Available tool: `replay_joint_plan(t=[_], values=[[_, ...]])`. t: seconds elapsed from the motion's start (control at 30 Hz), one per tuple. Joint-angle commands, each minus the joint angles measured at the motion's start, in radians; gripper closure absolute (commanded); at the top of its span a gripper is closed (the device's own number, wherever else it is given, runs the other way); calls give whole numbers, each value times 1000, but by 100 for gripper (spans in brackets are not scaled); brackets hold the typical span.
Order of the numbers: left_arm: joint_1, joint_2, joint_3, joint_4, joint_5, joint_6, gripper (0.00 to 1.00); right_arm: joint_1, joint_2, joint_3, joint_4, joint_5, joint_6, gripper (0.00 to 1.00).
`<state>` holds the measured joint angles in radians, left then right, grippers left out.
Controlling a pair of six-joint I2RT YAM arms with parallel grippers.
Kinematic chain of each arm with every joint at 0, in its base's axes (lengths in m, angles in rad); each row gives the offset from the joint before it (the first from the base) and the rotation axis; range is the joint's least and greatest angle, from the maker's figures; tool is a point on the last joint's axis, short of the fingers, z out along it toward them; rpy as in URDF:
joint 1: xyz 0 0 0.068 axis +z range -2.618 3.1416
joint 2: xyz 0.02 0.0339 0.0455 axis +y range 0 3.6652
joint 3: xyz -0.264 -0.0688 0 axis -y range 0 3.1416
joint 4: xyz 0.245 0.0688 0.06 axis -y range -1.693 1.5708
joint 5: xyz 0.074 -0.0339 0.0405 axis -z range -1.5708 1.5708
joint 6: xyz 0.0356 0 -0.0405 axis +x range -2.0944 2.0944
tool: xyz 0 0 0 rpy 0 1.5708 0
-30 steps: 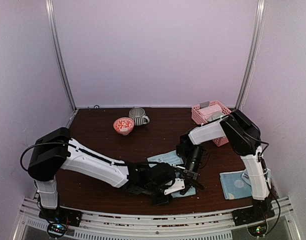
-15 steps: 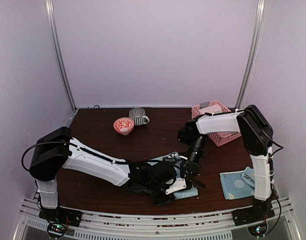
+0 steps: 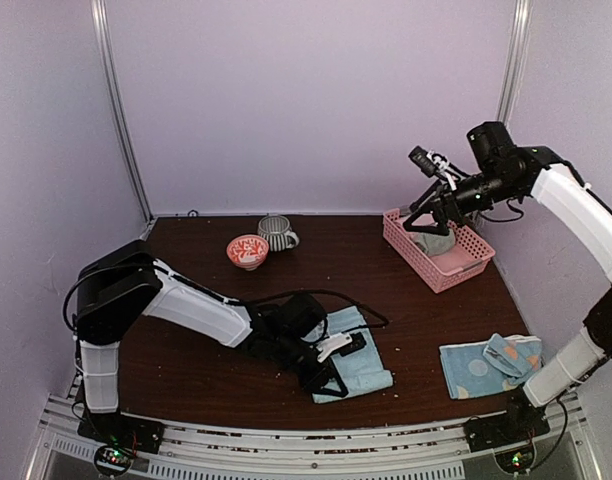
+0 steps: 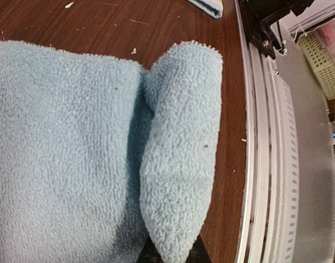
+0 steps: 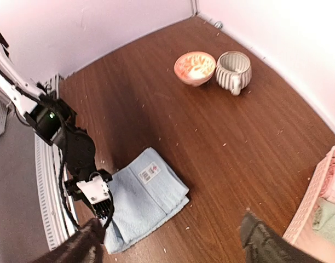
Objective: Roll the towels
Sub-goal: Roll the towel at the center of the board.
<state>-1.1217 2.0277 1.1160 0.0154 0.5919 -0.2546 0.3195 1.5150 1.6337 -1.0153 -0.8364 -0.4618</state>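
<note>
Right now only the left gripper is holding a towel. The left gripper (image 3: 326,382) is down on the table (image 3: 216,290), closed narrow on the near edge of the plain light blue towel (image 3: 361,365). The wrist view shows a fat folded lip (image 4: 181,164) of terry cloth pinched between the fingers, the first turn of a roll by the look of it.

That lip runs lengthwise straight out from the gripper, parallel to the metal rail (image 4: 266,164) at the table's front edge. The flat remainder of the towel lies on the far side of the lip, away from the rail. So, as I read it, the roll has to travel across the cloth toward the back of the table, with the roll's axis kept along the rail. The white label (image 5: 151,174) faces up on that flat part.

Over on the other side, the right gripper (image 3: 428,215) hangs high in the air above the pink basket (image 3: 456,275), fingers spread wide and holding nothing. It's well apart from the blue towel, so the left arm is clearly the nearer one. The dotted towel (image 3: 481,368) lies rumpled near the right arm's base, not yet rolled.
</note>
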Motion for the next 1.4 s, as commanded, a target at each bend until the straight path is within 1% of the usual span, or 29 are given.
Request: replay_joint_plan(t=[0.0, 0.03, 0.07, 0.1, 0.13, 0.17, 0.23, 0.27, 0.33, 0.4, 0.5, 0.53, 0.6, 0.63, 0.7, 0.77, 0.83, 1.0, 1.13, 1.17, 1.23, 1.37], values=[[38, 81, -30, 34, 184, -141, 99, -49, -89, -105, 163, -44, 144, 0], [40, 91, -27, 41, 204, -153, 99, -53, -108, -132, 197, -35, 179, 0], [43, 100, -27, 51, 219, -166, 99, -57, -115, -143, 197, -48, 169, 0], [45, 108, -26, 58, 229, -184, 98, -55, -114, -136, 156, -67, 123, 0], [50, 113, -27, 68, 239, -200, 98, -47, -111, -121, 85, -81, 33, 3], [55, 118, -35, 85, 249, -224, 98, -28, -118, -111, 29, -74, -68, 13], [70, 124, -61, 140, 271, -283, 98, 20, -158, -131, -34, -48, -187, 36], [78, 125, -77, 173, 281, -315, 98, 41, -191, -160, -52, -44, -236, 41], [90, 130, -100, 228, 302, -363, 98, 98, -272, -242, -60, -44, -333, 42], [98, 134, -107, 264, 314, -388, 98, 191, -327, -340, -55, -13, -374, 43], [102, 147, -103, 275, 331, -407, 97, 359, -329, -446, -41, 73, -386, 45], [102, 153, -100, 277, 332, -410, 97, 401, -323, -492, -1, 113, -366, 45], [102, 161, -99, 279, 333, -415, 97, 496, -312, -587, 153, 251, -274, 44], [102, 165, -98, 273, 332, -416, 97, 535, -306, -637, 238, 336, -231, 41], [102, 170, -95, 266, 334, -417, 96, 599, -275, -718, 362, 472, -202, 35], [103, 168, -95, 265, 334, -417, 96, 644, -230, -775, 454, 565, -198, 34], [102, 167, -95, 261, 330, -416, 95, 678, -185, -800, 524, 613, -200, 33], [103, 162, -101, 261, 319, -418, 95, 724, -94, -817, 584, 601, -216, 33], [103, 161, -101, 259, 325, -408, 95, 742, -28, -822, 624, 622, -219, 34], [103, 161, -99, 255, 325, -403, 95, 742, -10, -821, 629, 624, -224, 35], [103, 161, -96, 244, 320, -394, 95, 745, 19, -819, 631, 620, -237, 44], [103, 140, -105, 242, 310, -373, 93, 745, 52, -802, 595, 576, -248, 72]])
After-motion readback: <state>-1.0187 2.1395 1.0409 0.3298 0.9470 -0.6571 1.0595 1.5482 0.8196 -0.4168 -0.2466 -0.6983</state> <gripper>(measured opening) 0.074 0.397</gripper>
